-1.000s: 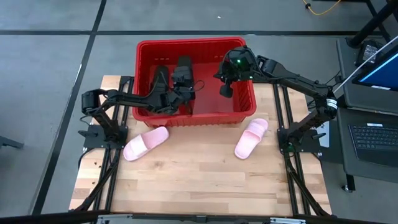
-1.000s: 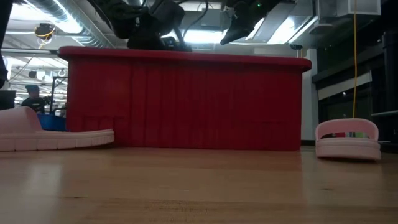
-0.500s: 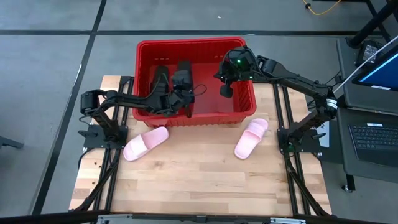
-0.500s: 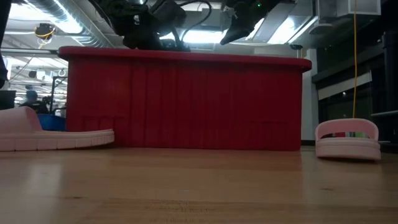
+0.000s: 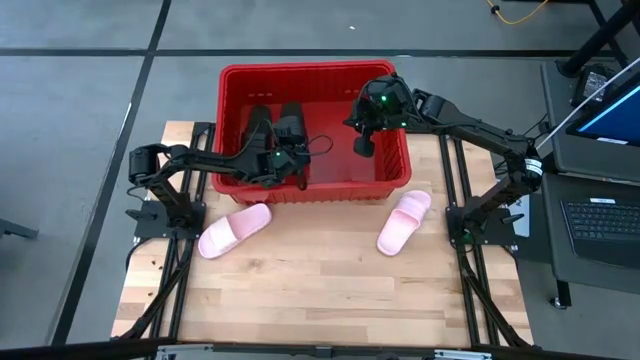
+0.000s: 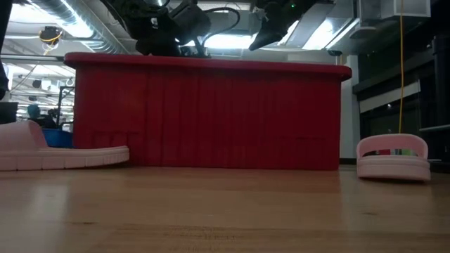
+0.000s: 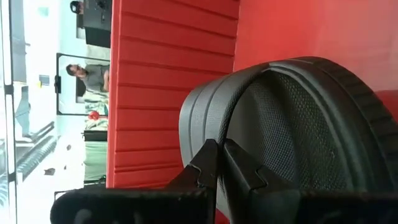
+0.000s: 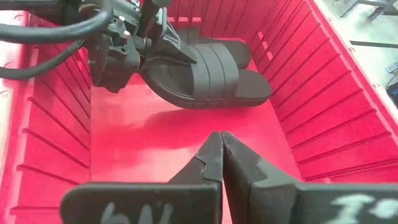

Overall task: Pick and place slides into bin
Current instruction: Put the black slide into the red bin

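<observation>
The red bin point(image 5: 315, 190) stands at the table's far middle. Two black slides are inside it: one point(image 5: 257, 125) lies toward the bin's left, and the other point(image 5: 291, 118) is beside it, at my left gripper point(image 5: 285, 155), which is shut on it low inside the bin. My right gripper point(image 5: 362, 146) is shut and empty above the bin's right part. Two pink slides lie on their soles on the wood in front of the bin, one at the left point(image 5: 235, 230) and one at the right point(image 5: 403, 222). My left gripper holds the black slide by the side of its wide strap point(image 7: 208, 134), near the middle of the strap's edge. The strap's edge runs in between the two nearly shut fingers. The fingers come from the bin's near side. The slide point(image 8: 211, 78) sits tilted over the bin floor.
The bin's tall ribbed walls point(image 8: 56, 137) close in both grippers. In the low view the bin point(image 6: 211, 112) hides its contents, and both arms show above its rim. Bare wood lies in front of the pink slides. A person point(image 7: 93, 74) stands in the room beyond.
My left gripper has drawn back a little toward the bin's near wall and gone slightly lower, with the black slide following it. My right gripper has kept still.
</observation>
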Controlling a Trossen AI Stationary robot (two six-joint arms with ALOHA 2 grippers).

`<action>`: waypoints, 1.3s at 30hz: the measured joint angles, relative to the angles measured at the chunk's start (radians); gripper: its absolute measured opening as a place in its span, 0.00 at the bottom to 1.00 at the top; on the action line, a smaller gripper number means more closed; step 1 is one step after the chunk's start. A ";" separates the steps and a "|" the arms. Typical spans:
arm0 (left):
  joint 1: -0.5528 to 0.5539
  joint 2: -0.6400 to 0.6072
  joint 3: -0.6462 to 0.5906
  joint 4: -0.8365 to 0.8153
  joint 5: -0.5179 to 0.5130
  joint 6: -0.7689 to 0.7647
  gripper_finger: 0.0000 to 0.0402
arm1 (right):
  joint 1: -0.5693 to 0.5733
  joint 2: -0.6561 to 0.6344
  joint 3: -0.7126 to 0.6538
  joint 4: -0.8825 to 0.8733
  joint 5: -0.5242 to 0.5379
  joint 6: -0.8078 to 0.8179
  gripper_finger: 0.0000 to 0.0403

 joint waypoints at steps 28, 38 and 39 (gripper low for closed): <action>0.052 0.000 -0.002 -0.118 0.147 -0.109 0.01 | 0.000 0.000 0.000 -0.016 -0.026 0.004 0.01; 0.067 0.001 -0.003 -0.137 0.200 -0.125 0.01 | 0.003 0.000 0.000 -0.030 -0.053 0.012 0.01; 0.068 0.002 -0.003 -0.137 0.214 -0.131 0.01 | 0.003 0.000 0.000 -0.030 -0.053 0.015 0.01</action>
